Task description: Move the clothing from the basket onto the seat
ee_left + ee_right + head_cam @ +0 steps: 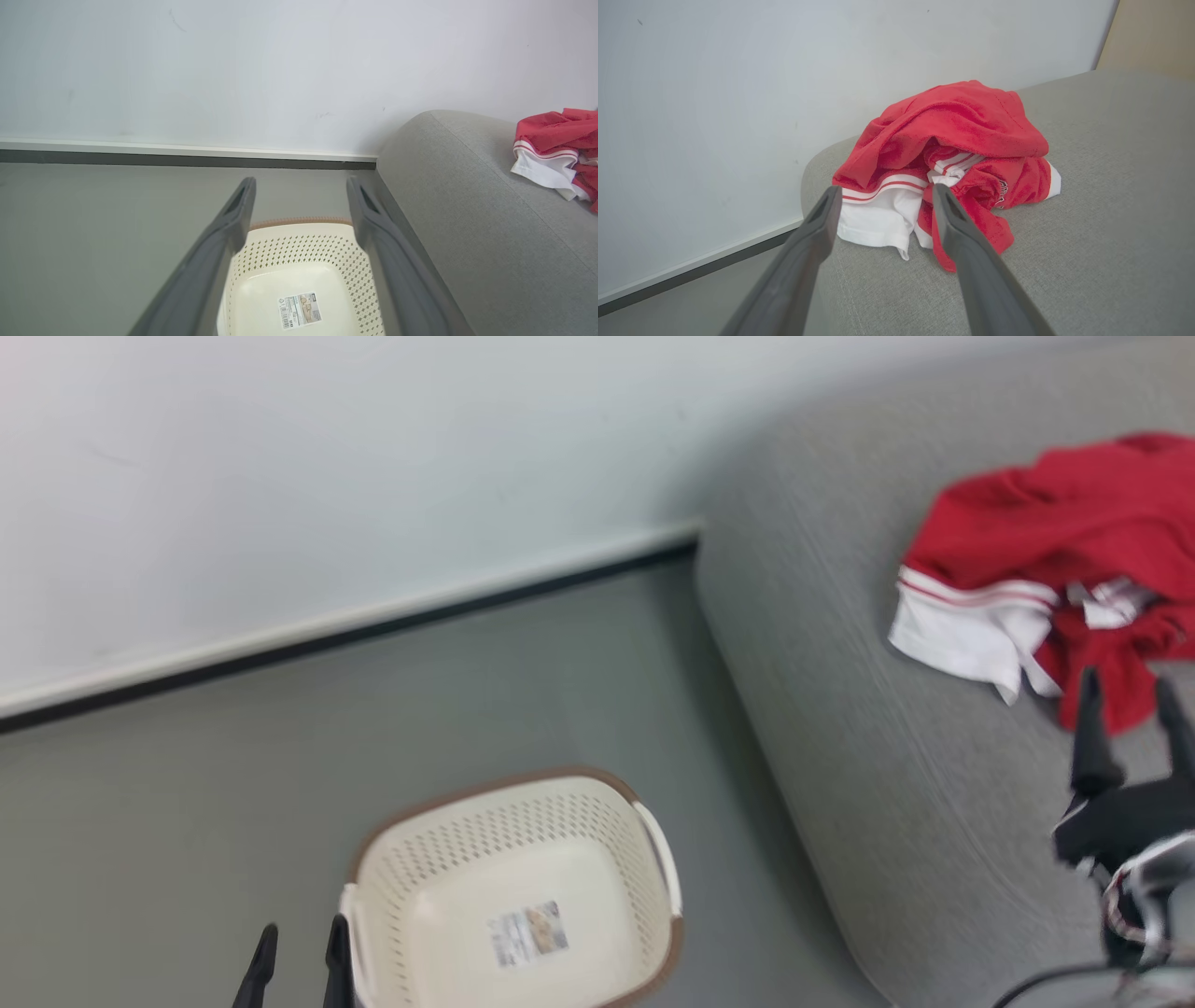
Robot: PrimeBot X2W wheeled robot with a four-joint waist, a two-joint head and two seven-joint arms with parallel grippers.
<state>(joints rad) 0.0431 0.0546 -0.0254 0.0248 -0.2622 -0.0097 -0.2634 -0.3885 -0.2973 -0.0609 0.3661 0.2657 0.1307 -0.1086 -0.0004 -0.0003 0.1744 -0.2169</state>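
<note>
Two grippers stand with their long dark fingers spread wide, and neither holds anything. The right gripper hangs over the seat with its tips pointing at the near edge of the clothing. Whether the tips touch the fabric cannot be told. The clothing lies in one crumpled red heap on the seat's top, towards the left end and close to the far wall. A white panel with red stripes hangs out on the heap's near left side. On a red fold at the right of the heap there is a scrap of white lettering, half buried and too small to read.

The left gripper is at the near left of the basket, just beside its left white handle. The basket stands upright on the grey floor, left of the seat and apart from it. Its cream perforated walls and brown rim surround a bare bottom that carries a label sticker. The sticker shows a small tan picture, a dark tag and a block of fine print, none of it legible. A white skirting board over a dark strip runs along the foot of the wall.
</note>
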